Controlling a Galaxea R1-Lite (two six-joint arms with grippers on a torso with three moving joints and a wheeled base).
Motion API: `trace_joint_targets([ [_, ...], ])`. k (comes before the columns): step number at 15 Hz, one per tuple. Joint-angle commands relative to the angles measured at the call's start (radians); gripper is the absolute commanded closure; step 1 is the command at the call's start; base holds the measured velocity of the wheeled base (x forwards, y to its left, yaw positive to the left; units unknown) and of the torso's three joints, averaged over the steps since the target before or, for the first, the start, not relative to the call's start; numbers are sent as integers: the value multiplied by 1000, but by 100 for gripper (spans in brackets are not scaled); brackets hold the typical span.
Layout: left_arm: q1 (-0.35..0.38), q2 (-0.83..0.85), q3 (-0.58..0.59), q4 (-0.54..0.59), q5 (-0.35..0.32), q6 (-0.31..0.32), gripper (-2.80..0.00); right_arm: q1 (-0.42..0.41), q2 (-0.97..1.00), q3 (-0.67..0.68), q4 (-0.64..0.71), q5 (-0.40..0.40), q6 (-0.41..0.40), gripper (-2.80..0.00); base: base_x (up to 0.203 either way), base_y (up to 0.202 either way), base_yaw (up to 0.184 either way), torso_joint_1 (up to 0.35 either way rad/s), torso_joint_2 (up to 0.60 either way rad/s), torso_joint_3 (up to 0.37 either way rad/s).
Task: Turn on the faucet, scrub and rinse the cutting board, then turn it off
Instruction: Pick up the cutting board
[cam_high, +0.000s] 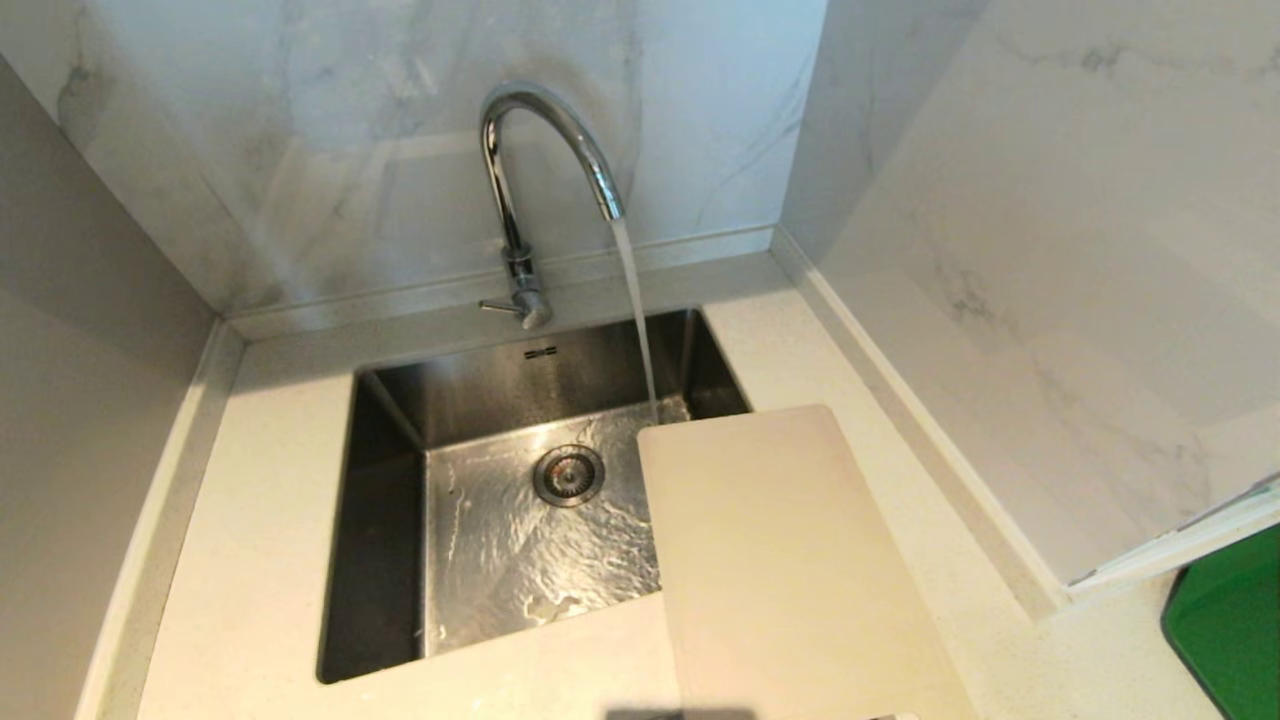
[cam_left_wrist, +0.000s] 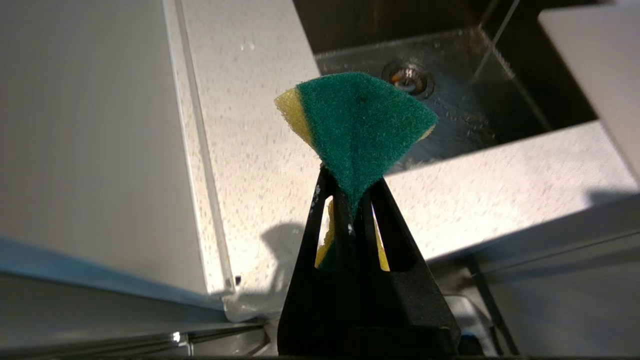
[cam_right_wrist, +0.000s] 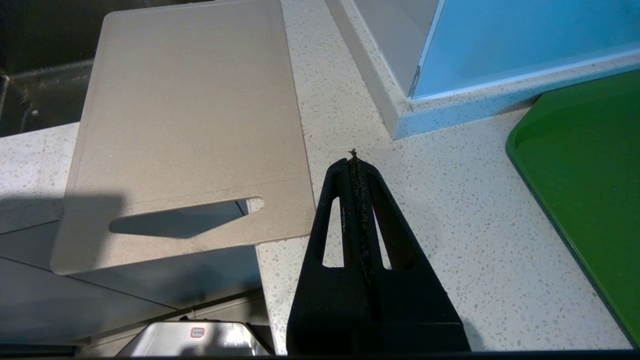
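Observation:
The chrome gooseneck faucet (cam_high: 535, 150) stands behind the sink (cam_high: 390, 560), and a stream of water (cam_high: 636, 310) falls from its spout into the basin beside the board's far corner. The cream cutting board (cam_high: 780, 560) lies on the counter right of the sink, its far left part overhanging the basin; its slot handle (cam_right_wrist: 180, 217) juts past the counter's front edge. Neither arm shows in the head view. My left gripper (cam_left_wrist: 352, 187) is shut on a green-and-yellow sponge (cam_left_wrist: 360, 120), held above the counter at the sink's near left. My right gripper (cam_right_wrist: 354, 162) is shut and empty, above the counter beside the board.
A green tray (cam_high: 1235, 630) sits on the counter at the far right. Marble walls close in behind and to the right, a plain wall (cam_high: 80, 350) on the left. The sink drain (cam_high: 568, 474) lies wet in the basin's middle.

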Motion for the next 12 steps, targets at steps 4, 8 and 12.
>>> trace_joint_targets([
  [4, 1, -54, 164, -230, 41, 70, 0, 0, 0, 0, 0, 1, 0, 0, 0, 0, 0, 0, 0, 0],
  [8, 1, -52, 165, -193, 35, 65, 0, 0, 0, 0, 0, 1, 0, 0, 0, 0, 0, 0, 0, 0],
  [12, 1, -52, 165, -188, 34, 68, 0, 0, 0, 0, -2, 4, -19, 0, 0, 0, 0, 0, 0, 0],
])
